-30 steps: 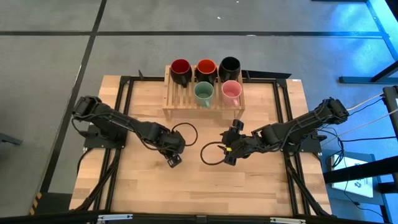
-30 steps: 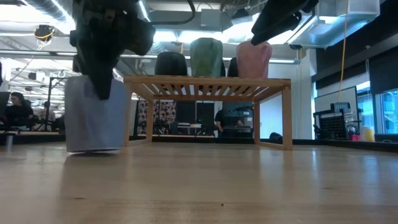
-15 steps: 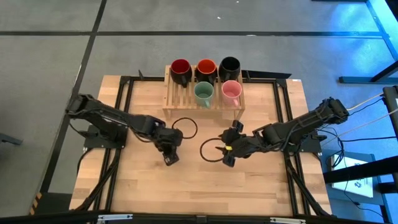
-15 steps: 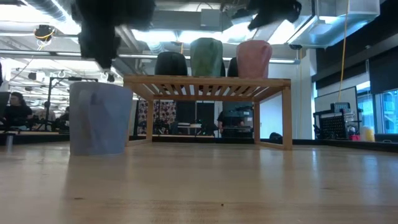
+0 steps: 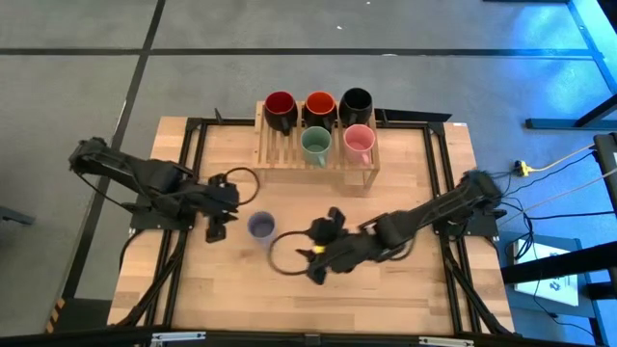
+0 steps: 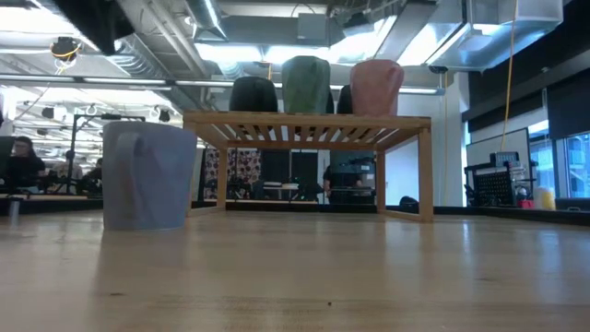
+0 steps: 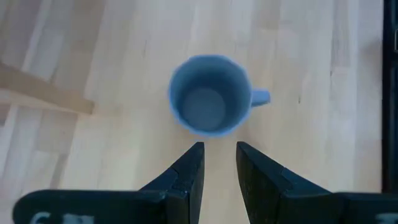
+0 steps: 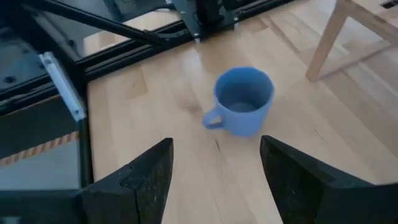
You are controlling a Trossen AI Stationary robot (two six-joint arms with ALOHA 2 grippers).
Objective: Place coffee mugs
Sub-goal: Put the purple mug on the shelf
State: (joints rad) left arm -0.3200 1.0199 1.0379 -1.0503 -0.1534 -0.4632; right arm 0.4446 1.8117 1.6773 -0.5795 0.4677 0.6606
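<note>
Evidently stiff and breakable, the small lavender ceramic mug (image 5: 260, 226) stands free on the wooden bench (image 5: 405, 299); right gripper (image 5: 316, 267), fingers apart, should pinch its rim; left gripper (image 5: 216, 231) nearly together.

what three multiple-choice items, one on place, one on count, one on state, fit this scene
1. Where does the lavender mug stand?
A. on the wooden rack
B. on the table in front of the rack
C. in the left pincer

2. How many mugs are on the wooden rack?
A. three
B. six
C. five

3. How is the right pincer?
A. open, holding nothing
B. shut on the lavender mug
C. shut on the pink mug

Key: 1 B, the high view shows it alone on the table; 2 C, three behind and two in front; 3 A, its wrist view shows the fingers spread short of the mug.
</note>
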